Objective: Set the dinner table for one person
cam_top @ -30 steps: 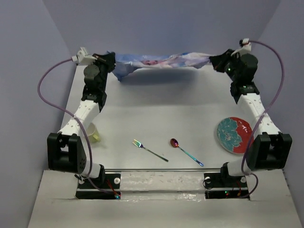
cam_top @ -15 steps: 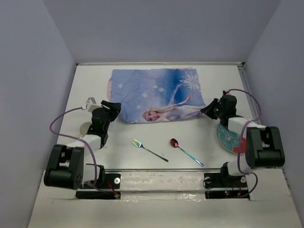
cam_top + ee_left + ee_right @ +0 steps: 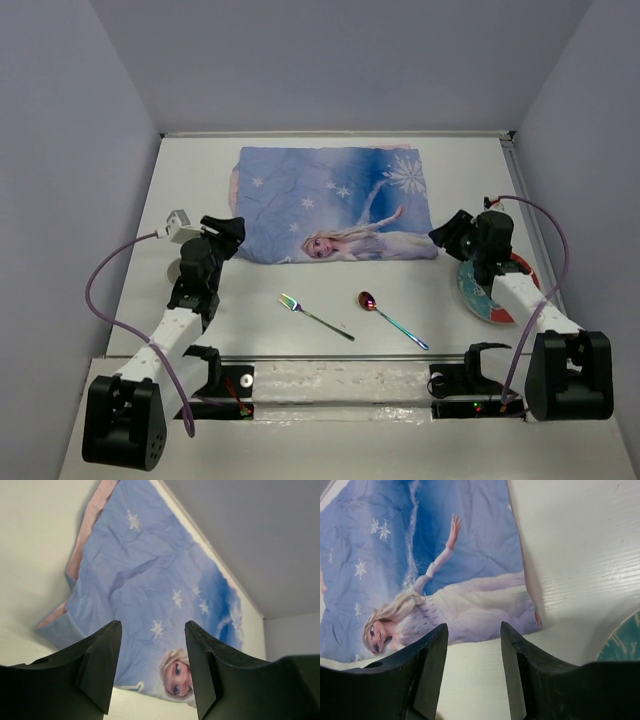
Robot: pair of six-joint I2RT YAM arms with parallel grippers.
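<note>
Backing both grippers off cleanly looks like the step in hand. The placemat (image 3: 330, 200) lies spread on the dinner table (image 3: 190, 190) toward 12 o'clock, w/ the left gripper (image 3: 152, 630) at its 7 o'clock corner and the right gripper (image 3: 472, 630) at its 5 o'clock corner, both jaws wide, holding nothing. Lift straight up so no finger drags the cloth. The placemat's 9 o'clock edge shows a pink fold-over, prob. worth flattening first. The plate (image 3: 480, 290) sits at the table's 4 o'clock, partly under the right arm, which must clear it to reach the rim. The fork (image 3: 315, 316) and spoon (image 3: 392, 320) lie at 6 o'clock, apart from the placemat. A pale round thing (image 3: 176, 268) at 8 o'clock, half hidden by the left arm, can't be ID'd.
</note>
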